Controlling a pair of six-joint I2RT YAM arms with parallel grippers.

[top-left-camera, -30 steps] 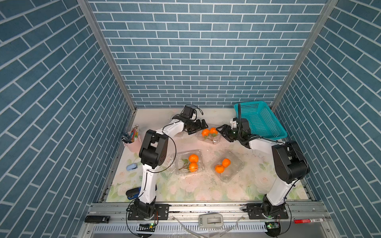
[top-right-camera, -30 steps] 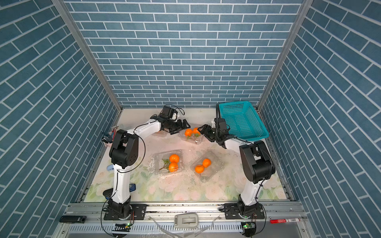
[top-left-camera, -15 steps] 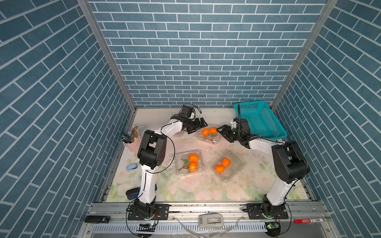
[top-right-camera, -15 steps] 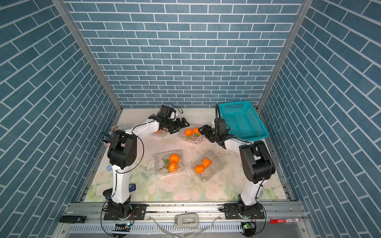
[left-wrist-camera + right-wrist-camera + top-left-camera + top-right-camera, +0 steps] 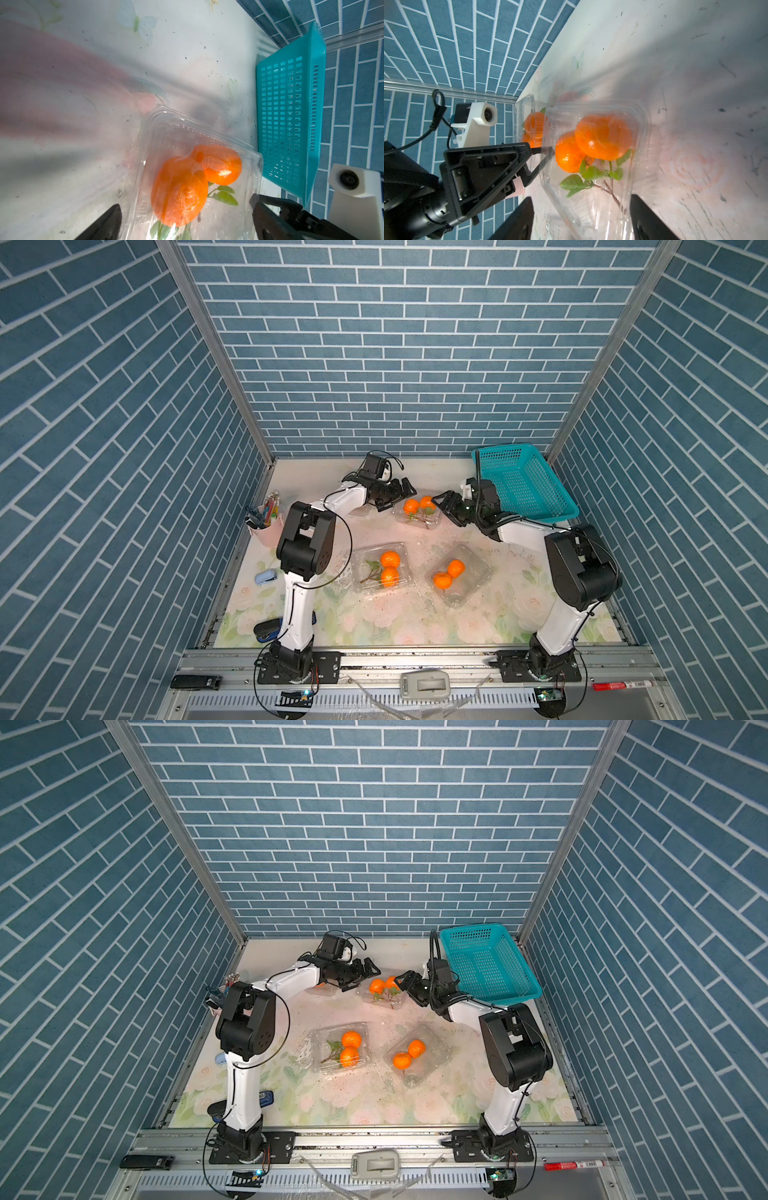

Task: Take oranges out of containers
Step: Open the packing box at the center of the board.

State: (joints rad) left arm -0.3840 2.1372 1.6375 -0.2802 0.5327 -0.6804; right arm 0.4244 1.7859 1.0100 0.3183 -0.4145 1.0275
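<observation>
Both arms converge on the far container [image 5: 417,517], at 12 o'clock on the table [image 5: 395,624], its lid apparently shut over two oranges [image 5: 419,504]. The left gripper [image 5: 395,497], at its 9 o'clock, has jaws spread wide astride one end. The right gripper [image 5: 446,510], at its 3 o'clock, has jaws apart astride the other end; contact is unclear.

Hazards:
- The thin plastic may crumple or skid under a one-sided squeeze.
- The facing fingertips may collide.
- The left arm may knock the fourth container [image 5: 526,105] beneath it.

Count: four containers, eight oranges, two per box; one teal basket [image 5: 524,485] at 2 o'clock; one pink cup [image 5: 266,531] at 9 o'clock.
</observation>
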